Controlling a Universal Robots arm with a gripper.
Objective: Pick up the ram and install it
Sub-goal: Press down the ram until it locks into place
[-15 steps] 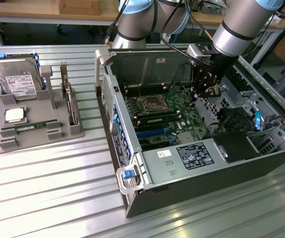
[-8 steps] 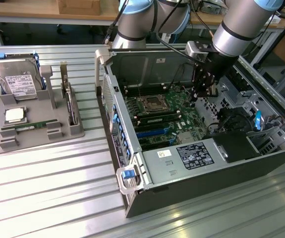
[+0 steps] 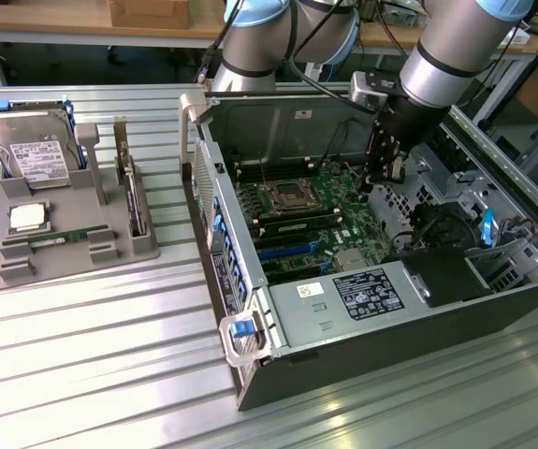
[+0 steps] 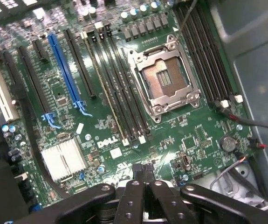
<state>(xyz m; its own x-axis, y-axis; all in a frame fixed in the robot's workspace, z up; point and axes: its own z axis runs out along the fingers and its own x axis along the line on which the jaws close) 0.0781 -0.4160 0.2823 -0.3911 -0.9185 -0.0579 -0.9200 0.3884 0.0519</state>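
Ribbed metal table (image 3: 81,346), grey parts tray (image 3: 72,238), open computer case (image 3: 362,281)

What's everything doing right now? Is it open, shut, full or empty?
ram, standing on its long edge in the grey tray, not picked up.
gripper, shut, holding nothing, above the circuit board.
computer case, on its side, cover off.
chip socket, empty.
hard drive, propped up in the tray.
silver chip, lying in the tray.

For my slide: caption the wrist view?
Closed gripper above the motherboard, empty processor socket and memory slots ahead.
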